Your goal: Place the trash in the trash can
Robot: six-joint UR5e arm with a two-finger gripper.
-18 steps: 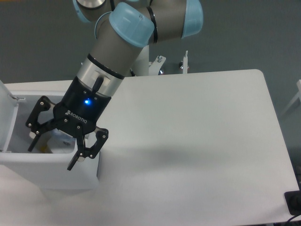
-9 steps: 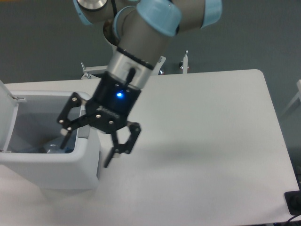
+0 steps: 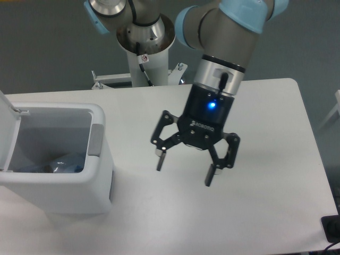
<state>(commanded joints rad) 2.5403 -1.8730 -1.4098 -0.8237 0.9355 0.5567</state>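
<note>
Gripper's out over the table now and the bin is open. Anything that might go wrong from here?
Two things, neither certain. The trash can lid stands open at the left edge, so a sweep back that way might clip it. Only something bluish shows inside the can; the paper wad isn't visible, so I can't confirm it went in. The gripper is open and empty over bare table.

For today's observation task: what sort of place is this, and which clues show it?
Probably a robotics lab: a robot arm with an open gripper on a pedestal, a plain white table, and a bin.
</note>
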